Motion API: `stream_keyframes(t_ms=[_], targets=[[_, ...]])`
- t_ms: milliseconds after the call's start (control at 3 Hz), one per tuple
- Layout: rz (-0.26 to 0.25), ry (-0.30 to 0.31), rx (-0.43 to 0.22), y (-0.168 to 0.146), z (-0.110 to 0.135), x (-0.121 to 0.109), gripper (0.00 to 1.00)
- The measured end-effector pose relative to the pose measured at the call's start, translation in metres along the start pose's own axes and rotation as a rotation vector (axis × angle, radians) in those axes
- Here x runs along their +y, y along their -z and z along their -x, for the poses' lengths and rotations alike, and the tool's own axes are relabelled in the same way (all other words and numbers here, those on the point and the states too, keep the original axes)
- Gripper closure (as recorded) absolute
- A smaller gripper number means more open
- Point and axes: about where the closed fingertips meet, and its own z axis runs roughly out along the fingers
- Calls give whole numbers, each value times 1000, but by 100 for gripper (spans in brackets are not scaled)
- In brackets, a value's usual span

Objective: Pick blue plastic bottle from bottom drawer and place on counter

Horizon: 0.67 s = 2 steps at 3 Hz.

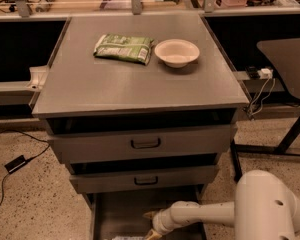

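Observation:
The bottom drawer (120,209) is pulled open at the foot of the grey cabinet, showing its flat grey floor. The blue plastic bottle (124,238) shows only as a pale sliver lying on the drawer floor at the picture's lower edge. My gripper (150,225) reaches in from the right on a white arm and hovers low over the drawer, just right of the bottle, with its tan fingers (149,215) spread and empty. The counter (115,84) is the cabinet's flat grey top.
A green-and-white snack packet (123,48) and a white bowl (177,52) sit at the counter's far side. Two shallower drawers (146,143) stand slightly open above the bottom one. A table (290,59) stands to the right, and a cable and adapter (15,163) lie on the floor at the left.

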Motion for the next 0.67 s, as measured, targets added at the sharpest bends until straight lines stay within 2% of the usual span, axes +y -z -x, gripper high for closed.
stream_keyframes(t_ms=[333,667], targets=[[43,-2,-13,-11,9,6,33],[62,-1,-16,-14,15,8,29]])
